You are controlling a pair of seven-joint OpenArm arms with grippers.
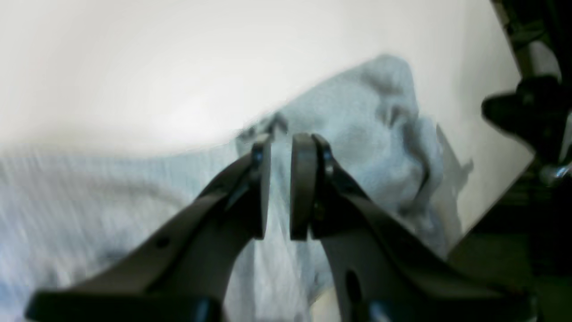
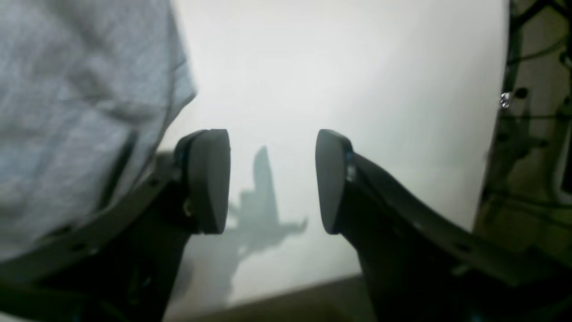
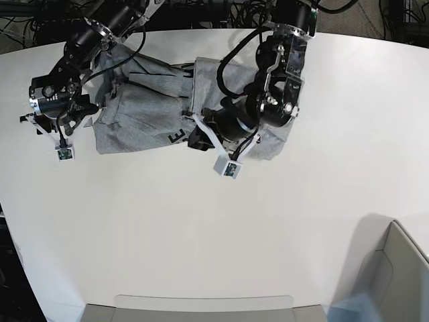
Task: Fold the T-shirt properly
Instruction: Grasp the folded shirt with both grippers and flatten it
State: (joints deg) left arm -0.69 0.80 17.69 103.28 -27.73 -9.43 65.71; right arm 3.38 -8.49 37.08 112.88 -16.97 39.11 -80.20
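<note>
The heather-grey T-shirt (image 3: pixel 141 114) lies crumpled at the far side of the white table (image 3: pixel 201 221), with a bit of black lettering (image 3: pixel 177 137) showing at its front edge. My left gripper (image 3: pixel 200 139) sits over the shirt's middle. In the left wrist view, the left gripper (image 1: pixel 282 185) has its jaws nearly together with grey fabric (image 1: pixel 357 125) in the narrow gap. My right gripper (image 3: pixel 60 121) is at the shirt's left end. In the right wrist view, the right gripper (image 2: pixel 272 181) is wide open and empty over bare table, with the shirt (image 2: pixel 67 112) lying below and to the left.
A grey open box (image 3: pixel 395 268) stands at the front right corner. A flat grey tray edge (image 3: pixel 201 308) lies along the front. Cables and dark frame parts (image 3: pixel 221 10) run behind the table. The table's edge (image 1: pixel 491 201) is close beyond the shirt in the left wrist view.
</note>
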